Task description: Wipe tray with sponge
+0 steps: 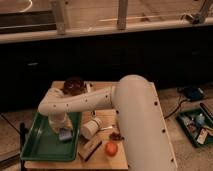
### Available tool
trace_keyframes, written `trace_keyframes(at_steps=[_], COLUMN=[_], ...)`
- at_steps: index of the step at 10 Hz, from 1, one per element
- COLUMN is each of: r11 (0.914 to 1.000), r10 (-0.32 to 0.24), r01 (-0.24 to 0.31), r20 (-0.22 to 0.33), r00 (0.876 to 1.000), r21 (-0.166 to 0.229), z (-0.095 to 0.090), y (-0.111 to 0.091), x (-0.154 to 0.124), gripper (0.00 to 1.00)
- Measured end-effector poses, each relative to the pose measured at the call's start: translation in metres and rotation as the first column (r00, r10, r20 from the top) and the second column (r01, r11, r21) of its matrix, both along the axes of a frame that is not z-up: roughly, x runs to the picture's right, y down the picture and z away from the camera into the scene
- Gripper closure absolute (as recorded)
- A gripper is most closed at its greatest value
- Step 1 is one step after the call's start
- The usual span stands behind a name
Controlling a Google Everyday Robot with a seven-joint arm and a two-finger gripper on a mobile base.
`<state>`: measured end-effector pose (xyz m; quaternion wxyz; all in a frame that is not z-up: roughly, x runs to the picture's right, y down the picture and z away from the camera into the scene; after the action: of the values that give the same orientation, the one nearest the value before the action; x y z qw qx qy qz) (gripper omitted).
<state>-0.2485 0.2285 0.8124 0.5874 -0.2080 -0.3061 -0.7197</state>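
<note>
The large green tray (39, 143) lies on the left of the wooden table. The small light-blue sponge (65, 134) sits inside it near its right side. My white arm reaches from the right across the table to the left. My gripper (61, 126) hangs down over the tray, right above the sponge and touching or nearly touching it.
A white cylindrical cup (90, 128) lies on its side right of the tray. A brown block (90, 148) and an orange fruit (111, 148) lie near the table's front edge. A dark bowl (73, 86) stands at the back. A smaller green tray of items (199, 126) sits on the floor at right.
</note>
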Motion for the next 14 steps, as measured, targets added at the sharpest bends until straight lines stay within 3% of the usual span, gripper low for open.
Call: trace_keyframes(at_steps=[4, 14], r11=[0.9995, 0.9996], r10=[-0.029, -0.028], r01=[0.029, 0.028], r20=[0.050, 0.051], r00=[0.998, 0.998], r21=[0.009, 0.008], z=[0.003, 0.003], y=[-0.004, -0.003], x=[-0.018, -0.018], gripper=[1.00, 1.00])
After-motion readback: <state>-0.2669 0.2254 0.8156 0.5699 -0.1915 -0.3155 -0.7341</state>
